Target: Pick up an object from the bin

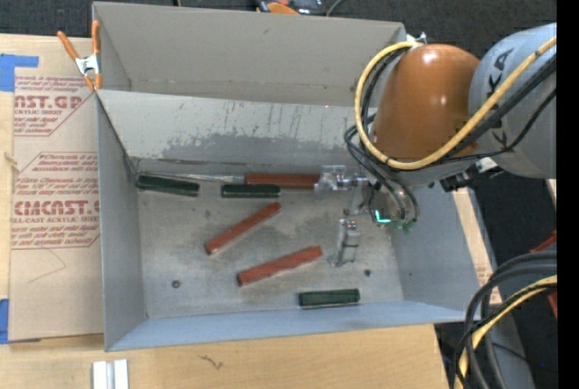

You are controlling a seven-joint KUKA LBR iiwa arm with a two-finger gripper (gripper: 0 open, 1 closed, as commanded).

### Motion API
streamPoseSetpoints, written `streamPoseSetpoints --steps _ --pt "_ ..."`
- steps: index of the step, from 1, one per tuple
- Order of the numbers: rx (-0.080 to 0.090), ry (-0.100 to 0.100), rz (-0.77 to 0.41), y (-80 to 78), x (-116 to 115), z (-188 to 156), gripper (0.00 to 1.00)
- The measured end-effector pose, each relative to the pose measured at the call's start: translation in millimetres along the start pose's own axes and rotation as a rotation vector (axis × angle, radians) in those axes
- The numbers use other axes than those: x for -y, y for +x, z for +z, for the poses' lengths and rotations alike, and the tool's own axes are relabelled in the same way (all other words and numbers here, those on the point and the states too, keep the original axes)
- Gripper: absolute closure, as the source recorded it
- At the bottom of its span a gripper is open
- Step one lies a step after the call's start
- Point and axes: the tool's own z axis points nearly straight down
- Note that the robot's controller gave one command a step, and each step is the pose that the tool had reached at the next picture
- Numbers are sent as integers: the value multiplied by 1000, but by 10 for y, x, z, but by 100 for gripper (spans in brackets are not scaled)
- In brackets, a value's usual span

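Bin: the grey metal bin point(118, 224) sits mid-frame, with six short bars loose on its floor.
Arm: the arm point(525, 98) is in from the right edge. Its orange cover point(425, 102) bulges over the bin's upper right, and a yellow cable point(360, 102) loops round it.
Gripper: the gripper point(346, 242) is down low over the floor, right of centre, tip pointing at the bin bottom.
Claw state: can't call it; this angle doesn't show whether it is spread or pinched together.
Nearest thing: the lower red-brown bar point(280, 266) lies flat and slanted, its right end just beside the gripper on the left. Whether they touch, I cannot tell.
Also close: the front dark green bar point(328, 297) lies flat below the gripper in the frame, near the front wall.
Mid floor: the middle red-brown bar point(242, 229) lies slanted, left of the gripper and apart from it.
Back wall: the back red-brown bar point(280, 181) lies along the foot of the wall. The centre dark green bar point(251, 191) is just beside its left end, and the left dark green bar point(167, 185) is further left.
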Motion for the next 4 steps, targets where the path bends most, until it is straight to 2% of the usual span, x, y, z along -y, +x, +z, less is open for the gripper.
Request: streamPoseSetpoints --steps 1,2,3,4 --pt "1 0 -335 -52 -320 1194 0" --pt "5 1 -334 -64 -315 1168 100" --pt "16 6 -340 -310 387 57 100" --pt "16 3 -301 -272 328 -574 100"
